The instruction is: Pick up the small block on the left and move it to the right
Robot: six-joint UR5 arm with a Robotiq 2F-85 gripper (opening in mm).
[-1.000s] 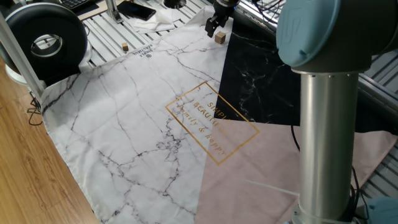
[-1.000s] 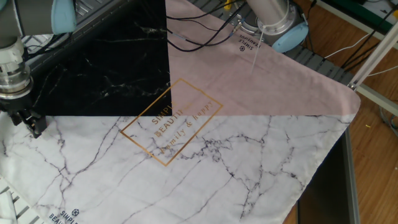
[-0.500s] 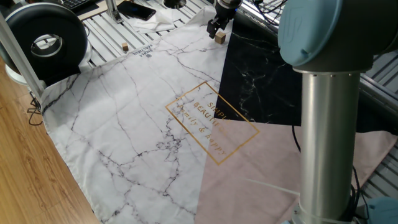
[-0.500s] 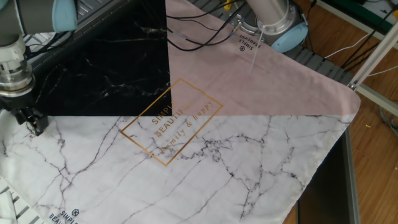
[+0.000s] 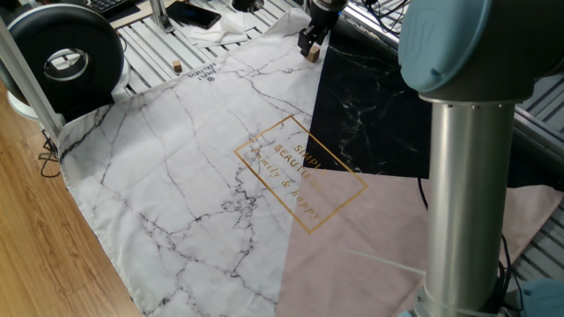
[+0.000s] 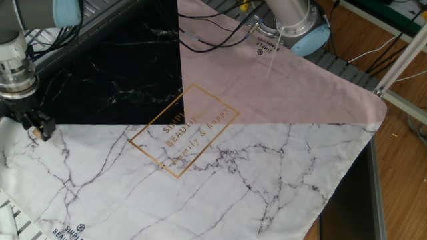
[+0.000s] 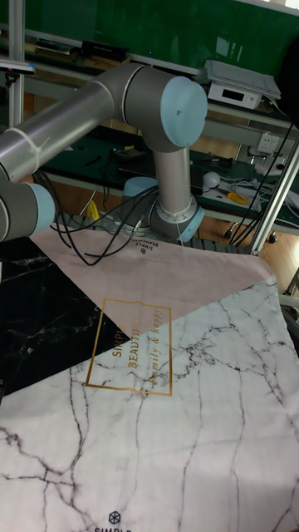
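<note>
In one fixed view the gripper [image 5: 311,44] stands low over the small block [image 5: 312,53] at the marble cloth's [image 5: 194,167] far edge, fingers straddling it. In the other fixed view the fingers [image 6: 45,127] flank the block [image 6: 39,133]; whether they grip it I cannot tell. The tall fixed view shows only the arm [image 7: 100,104] and cloth.

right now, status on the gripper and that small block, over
Gripper down at small block, at cloth's far edge. Grasp not confirmed: jaws too small to read. Second tiny block off the cloth, not in the way.
</note>
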